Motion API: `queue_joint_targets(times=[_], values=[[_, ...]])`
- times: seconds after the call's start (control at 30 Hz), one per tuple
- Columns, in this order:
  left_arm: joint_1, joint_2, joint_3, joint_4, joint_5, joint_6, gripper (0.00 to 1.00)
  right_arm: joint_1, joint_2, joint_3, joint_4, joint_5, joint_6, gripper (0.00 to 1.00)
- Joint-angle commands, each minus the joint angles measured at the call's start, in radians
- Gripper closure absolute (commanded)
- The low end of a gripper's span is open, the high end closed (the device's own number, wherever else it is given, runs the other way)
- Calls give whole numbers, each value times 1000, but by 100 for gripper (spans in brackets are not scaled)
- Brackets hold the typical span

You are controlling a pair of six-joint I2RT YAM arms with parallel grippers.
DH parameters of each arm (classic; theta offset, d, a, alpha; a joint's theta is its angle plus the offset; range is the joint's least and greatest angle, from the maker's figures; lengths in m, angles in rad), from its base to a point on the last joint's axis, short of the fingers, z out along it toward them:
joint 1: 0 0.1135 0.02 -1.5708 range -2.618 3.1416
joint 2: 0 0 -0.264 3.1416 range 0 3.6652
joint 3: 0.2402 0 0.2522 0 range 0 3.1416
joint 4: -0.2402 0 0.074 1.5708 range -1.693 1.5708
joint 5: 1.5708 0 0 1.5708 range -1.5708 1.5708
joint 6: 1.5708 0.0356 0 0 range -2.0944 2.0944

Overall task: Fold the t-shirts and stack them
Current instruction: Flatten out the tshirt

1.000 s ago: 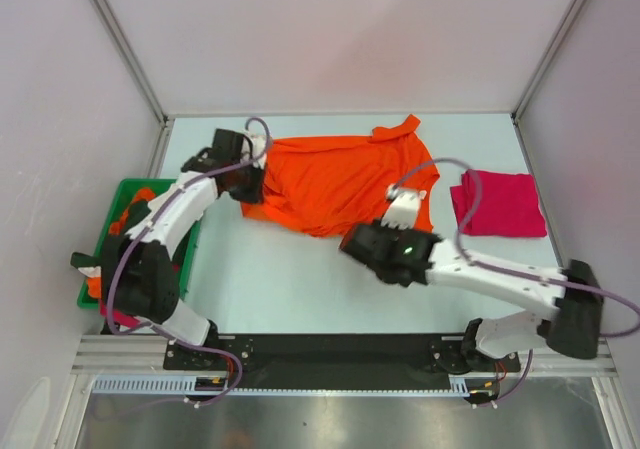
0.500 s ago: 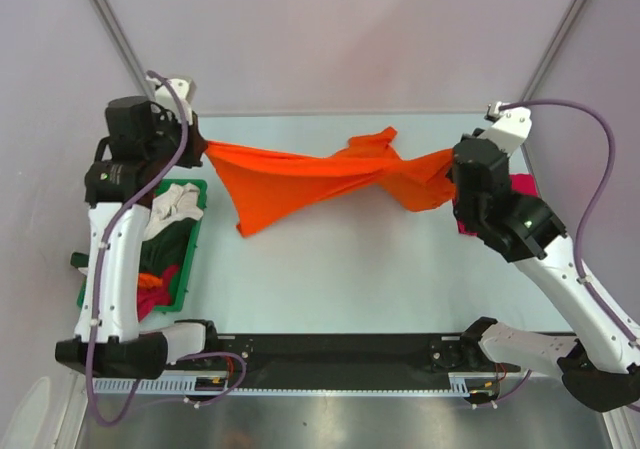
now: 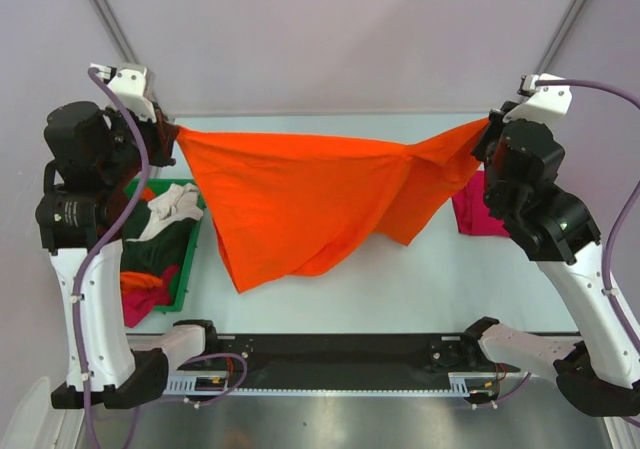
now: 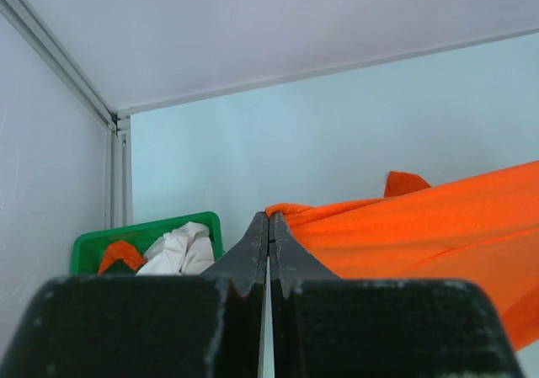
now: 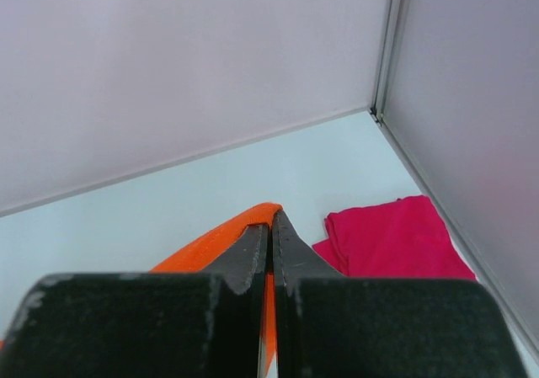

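A bright orange t-shirt (image 3: 300, 199) hangs stretched in the air between both arms, its lower part drooping toward the table. My left gripper (image 3: 172, 131) is shut on its left corner, and the cloth (image 4: 404, 226) runs off to the right of the pinched jaws (image 4: 269, 220). My right gripper (image 3: 490, 127) is shut on the right corner, with an orange hem (image 5: 219, 239) caught at the tips (image 5: 271, 220). A folded magenta-red t-shirt (image 3: 475, 214) lies on the table at the right, also seen in the right wrist view (image 5: 392, 239).
A green bin (image 3: 190, 269) at the left table edge holds a cream t-shirt (image 3: 170, 209), a dark green one (image 3: 155, 249) and more orange and magenta cloth. White walls with metal corner posts (image 3: 110, 24) enclose the table (image 3: 400, 279).
Both arms have risen and swung apart, lifting the orange t-shirt off the table. It went from lying loosely spread through a twisted rope to a spread, hanging sheet.
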Motion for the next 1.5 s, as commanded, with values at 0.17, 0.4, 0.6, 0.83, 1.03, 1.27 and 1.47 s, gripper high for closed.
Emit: queue_joint_targets(times=[0.17,0.4,0.6,0.83,1.03,1.27,1.47], values=[[28,15,-49,24,17,-13,100,-26,-15,-7,22,-51,-22,100],[27,69,-325,170,47,-12,100,-35,13,-198,64,-109,61,100],[25,213,-505,369,1,-38,100,-46,118,-288,165,-123,103,100],[25,490,-444,481,-22,-59,100,-75,305,-268,271,-136,101,100],[19,655,-315,529,-48,-64,100,-106,456,-243,380,-138,95,100],[2,837,-130,537,-66,-66,94,-118,617,-154,470,-133,51,100],[-25,888,-62,535,-75,-78,66,-126,698,-85,478,-156,38,100]])
